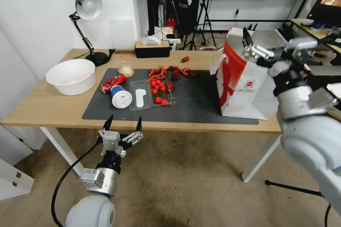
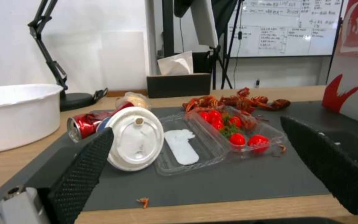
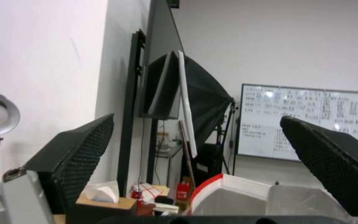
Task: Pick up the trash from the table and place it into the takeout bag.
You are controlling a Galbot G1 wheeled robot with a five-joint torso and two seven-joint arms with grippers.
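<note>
right gripper (image 1: 248, 44) released above takeout bag (image 1: 248, 88); left gripper (image 1: 123, 123) spread, tray (image 1: 151, 94) holding tomatoes (image 1: 158, 88).

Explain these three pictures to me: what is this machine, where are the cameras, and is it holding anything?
It is a two-armed robot clearing a table. One camera looks down from its head; one sits on each wrist. The left gripper waits open and empty at the near table edge, facing a blue white-lidded cup lying on its side, a crushed red soda can and a tray of tomatoes. The right gripper, also open and empty, hangs above the takeout bag.
</note>
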